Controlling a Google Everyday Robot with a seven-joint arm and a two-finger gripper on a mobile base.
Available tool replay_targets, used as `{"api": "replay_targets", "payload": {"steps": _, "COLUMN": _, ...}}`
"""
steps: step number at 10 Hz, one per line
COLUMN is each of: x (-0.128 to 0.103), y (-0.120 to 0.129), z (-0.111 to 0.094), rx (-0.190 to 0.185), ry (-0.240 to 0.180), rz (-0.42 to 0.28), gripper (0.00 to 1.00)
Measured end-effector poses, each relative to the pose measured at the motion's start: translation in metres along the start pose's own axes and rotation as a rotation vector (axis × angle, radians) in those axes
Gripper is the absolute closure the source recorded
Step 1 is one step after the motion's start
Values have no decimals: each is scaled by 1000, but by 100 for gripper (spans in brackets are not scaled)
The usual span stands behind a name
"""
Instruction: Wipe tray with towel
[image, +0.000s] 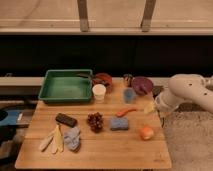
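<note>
tool (162, 105) at table (115, 149) right edge, grip state cannot tell; towel (72, 139) front-left, tray (65, 86) back-left corner.

- The one camera looks from in front of the near long edge of the wooden surface (100, 147), raised and tilted downward, facing the dark wall behind.
- It stands far enough back to take in the whole surface, with the tray (66, 86) at far left.
- The gripper (161, 107) sits at frame right, beside the surface's right edge.

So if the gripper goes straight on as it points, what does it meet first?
Probably the surface at the right edge of the wooden table, though depth is unclear.
</note>
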Motion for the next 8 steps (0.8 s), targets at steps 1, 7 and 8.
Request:
{"api": "replay_targets", "payload": {"steps": 1, "x": 0, "y": 0, "z": 0, "rx": 0, "ry": 0, "rz": 0, "gripper": 37}}
{"api": "replay_targets", "payload": {"steps": 7, "x": -4, "y": 56, "z": 11, "rx": -37, "ry": 21, "rz": -133, "gripper": 37}}
{"api": "replay_targets", "payload": {"steps": 8, "x": -6, "y": 78, "z": 14, "rx": -52, "ry": 21, "rz": -172, "gripper": 37}}
